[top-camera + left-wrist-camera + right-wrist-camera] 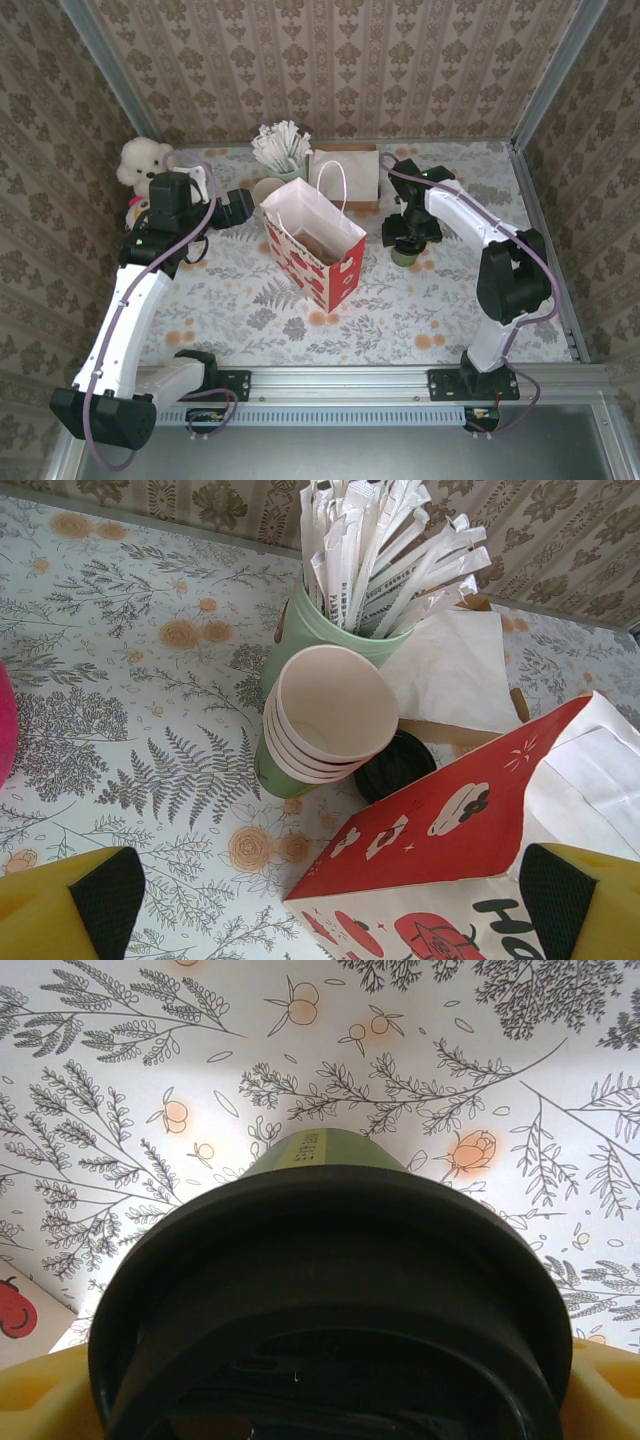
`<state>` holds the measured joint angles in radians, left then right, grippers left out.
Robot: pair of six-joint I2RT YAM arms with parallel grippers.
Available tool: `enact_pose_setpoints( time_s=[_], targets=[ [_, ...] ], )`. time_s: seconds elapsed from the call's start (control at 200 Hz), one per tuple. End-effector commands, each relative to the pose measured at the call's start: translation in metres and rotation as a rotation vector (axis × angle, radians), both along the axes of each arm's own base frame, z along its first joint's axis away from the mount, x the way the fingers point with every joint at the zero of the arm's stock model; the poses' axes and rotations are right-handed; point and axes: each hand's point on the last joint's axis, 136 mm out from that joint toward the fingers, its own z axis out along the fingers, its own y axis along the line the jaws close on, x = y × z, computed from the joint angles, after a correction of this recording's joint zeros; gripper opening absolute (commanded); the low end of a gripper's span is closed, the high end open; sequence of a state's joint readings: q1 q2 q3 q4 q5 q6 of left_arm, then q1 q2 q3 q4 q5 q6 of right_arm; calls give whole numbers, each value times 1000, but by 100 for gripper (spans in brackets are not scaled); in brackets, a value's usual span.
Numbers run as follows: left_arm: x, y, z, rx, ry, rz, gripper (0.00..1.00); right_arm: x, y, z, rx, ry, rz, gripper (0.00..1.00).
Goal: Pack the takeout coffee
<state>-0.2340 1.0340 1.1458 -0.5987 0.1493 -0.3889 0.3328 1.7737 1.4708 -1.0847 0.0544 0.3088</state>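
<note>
The small green paper cup (405, 257), capped by a round black plastic lid (330, 1280), stood upright on the floral-patterned table (230, 300) directly beneath the right gripper (408, 238). In the right wrist view the lid sat just under the camera. The cup's green wall (322, 1152) tapered away below it, and a yellow finger (40, 1400) showed at each bottom corner, one on either side of the lid's rim. The jaws straddled the lid. Whether they pressed on it or stood just off it could not be told.

The left gripper (243, 207) hung released, its two yellow fingers with black pads (105, 895) spread wide and holding nothing. The capped cup was well apart from it, off beyond the red and white paper bag with white handles (315, 245), which stood open just ahead of the left gripper and between the two arms. Ahead of the left fingers and beside the bag leaned a stack of green cups with cream insides (325, 720). Behind that stack was a pale green holder of white paper-wrapped sticks (300, 630), and a black round disc (397, 765) lay at the stack's foot, touching the bag's edge.
</note>
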Motion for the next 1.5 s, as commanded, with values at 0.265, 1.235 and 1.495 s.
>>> enact_pose_setpoints(
  time_s=[0.265,1.235,1.495],
  targets=[
    [-5,0,13,-25,43,39,100,-8,-18,86,-54,-190,82,57],
    [-95,-97,54,-56,38,-196,68,-41,108,360,238,-1005,436,47],
    [-108,-81,19,-57,179,-169,37,-50,173,331,309,-905,569,47]
  ],
)
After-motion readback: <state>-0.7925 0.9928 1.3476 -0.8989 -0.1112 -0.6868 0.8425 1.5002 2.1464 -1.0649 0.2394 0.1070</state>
